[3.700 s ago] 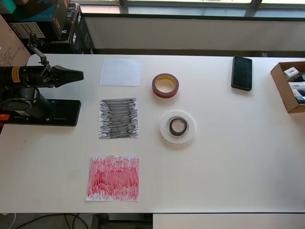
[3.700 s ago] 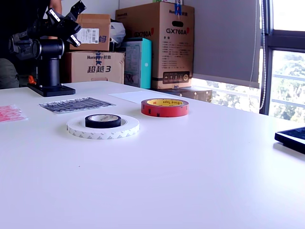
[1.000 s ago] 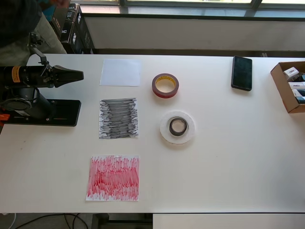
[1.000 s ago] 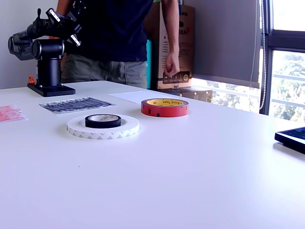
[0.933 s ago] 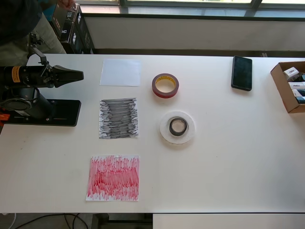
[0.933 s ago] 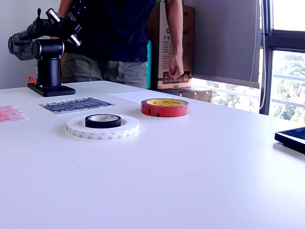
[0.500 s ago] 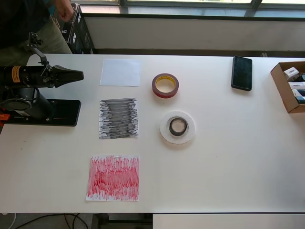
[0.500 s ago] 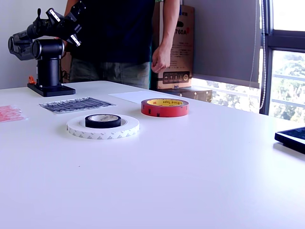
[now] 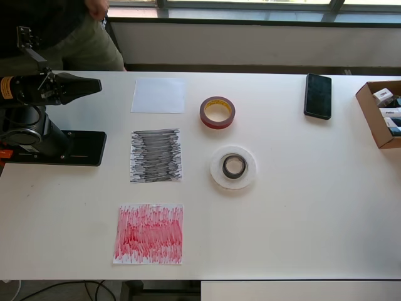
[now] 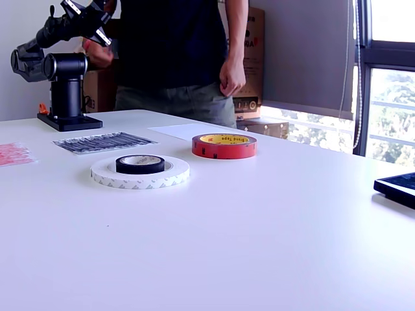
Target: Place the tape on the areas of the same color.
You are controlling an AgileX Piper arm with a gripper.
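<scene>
A red tape roll [image 9: 217,112] [image 10: 224,146] with a yellowish core lies flat on the table, right of the plain white sheet [image 9: 158,95]. The flat white ring [image 9: 216,169] [image 10: 139,177] lies right of the black-scribbled sheet [image 9: 156,155], and the small black roll [image 9: 234,167] [image 10: 140,164] sits inside it. The red-scribbled sheet [image 9: 149,233] is nearest the front edge. All three sheets are bare. My gripper [image 9: 97,83] [image 10: 97,16] hangs in the air at the overhead view's far left, well away from the rolls, its fingers together and holding nothing.
The arm's black base [image 9: 56,148] stands at the table's left edge in the overhead view. A black phone [image 9: 317,95] and an open cardboard box [image 9: 382,113] are at the right. A person [image 10: 175,52] stands close behind the table near the arm.
The gripper has lifted slightly. The person has moved along the back of the table, to the right. The rolls and sheets have not moved.
</scene>
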